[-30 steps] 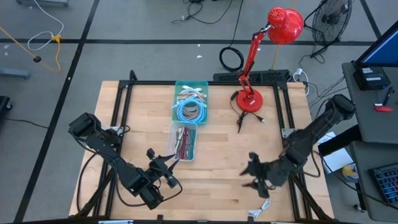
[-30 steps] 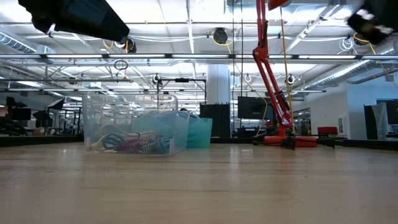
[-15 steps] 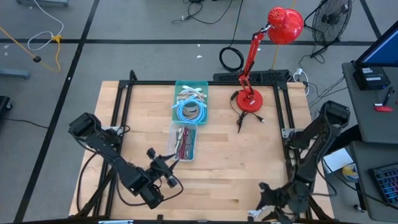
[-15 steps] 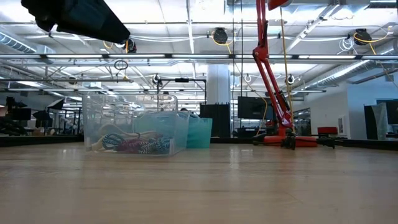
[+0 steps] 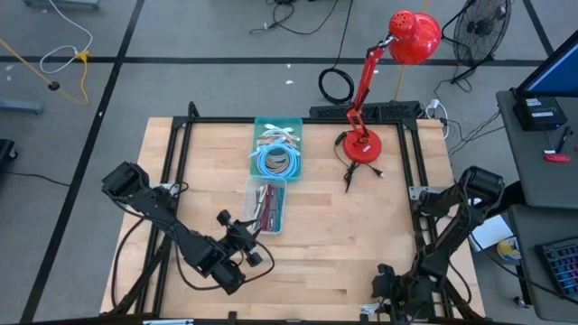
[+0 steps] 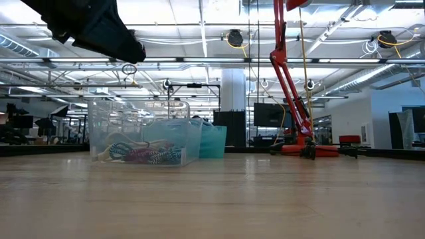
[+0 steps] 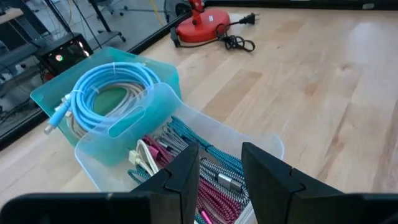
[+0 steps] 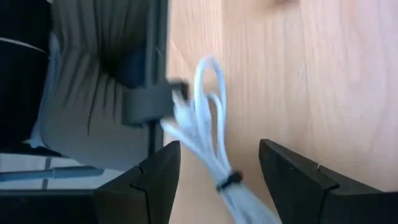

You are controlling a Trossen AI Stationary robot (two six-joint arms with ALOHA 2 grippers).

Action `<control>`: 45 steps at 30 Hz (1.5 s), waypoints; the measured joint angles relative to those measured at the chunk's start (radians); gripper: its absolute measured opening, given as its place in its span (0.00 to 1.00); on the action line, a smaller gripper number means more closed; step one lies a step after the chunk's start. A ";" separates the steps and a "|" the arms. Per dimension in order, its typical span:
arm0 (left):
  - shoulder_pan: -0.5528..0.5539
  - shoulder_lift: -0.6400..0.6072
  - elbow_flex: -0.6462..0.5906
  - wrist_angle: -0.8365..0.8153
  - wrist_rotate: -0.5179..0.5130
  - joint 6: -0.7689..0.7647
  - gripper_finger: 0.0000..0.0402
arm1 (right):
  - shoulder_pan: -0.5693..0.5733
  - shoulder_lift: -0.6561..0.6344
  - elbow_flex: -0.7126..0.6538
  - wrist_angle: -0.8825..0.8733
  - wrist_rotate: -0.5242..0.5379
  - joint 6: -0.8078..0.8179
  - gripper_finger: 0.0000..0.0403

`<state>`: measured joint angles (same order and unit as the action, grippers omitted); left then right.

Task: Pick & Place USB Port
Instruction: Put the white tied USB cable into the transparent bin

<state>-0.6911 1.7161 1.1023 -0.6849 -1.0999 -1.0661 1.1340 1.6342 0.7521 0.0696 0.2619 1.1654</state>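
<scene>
High view: I have the right gripper (image 5: 390,291) down at the near right corner of the worktop (image 5: 316,244), where half a second ago it was only arriving and a second ago it sat well inboard; it now hangs over the white cable (image 5: 372,310) lying at the worktop's edge. The left gripper (image 5: 242,253) has crept a little toward the clear bin (image 5: 266,206), which sits just in front of the teal bin (image 5: 275,149) with its blue coil; the red lamp (image 5: 363,144) stands off to the right. Low view: only the left arm's dark bulk (image 6: 99,30) shows at the top, shifted slightly from before, and both bins sit untouched. Left wrist view: my left jaws stand narrowly apart, holding nothing, aimed at the braided cables (image 7: 211,180) in the clear bin. Right wrist view: the right jaws are spread wide around nothing, with the bundled white cable (image 8: 202,124) between and beyond them, its loop reaching the frame rail. I judge the right arm is now placed to pick; a descent and a close come next.
</scene>
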 joint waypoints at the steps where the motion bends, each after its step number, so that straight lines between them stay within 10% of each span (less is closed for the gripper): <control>1: 0.003 0.000 0.000 0.000 0.002 0.000 0.31 | 0.001 0.009 0.000 -0.004 -0.015 0.021 0.52; 12: 0.002 0.000 0.000 0.007 0.004 -0.009 0.31 | 0.012 0.013 0.005 -0.059 -0.077 0.103 0.47; 23: 0.002 0.000 0.000 0.009 0.017 -0.018 0.31 | 0.008 0.011 0.002 -0.090 -0.105 0.070 0.05; 45: 0.031 -0.012 0.000 0.002 -0.080 -0.038 0.31 | -0.375 -0.359 -0.001 -0.040 0.288 -0.774 0.05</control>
<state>-0.6602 1.7042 1.1023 -0.6834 -1.1801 -1.1046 0.7589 1.2749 0.7509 0.0294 0.5503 0.3910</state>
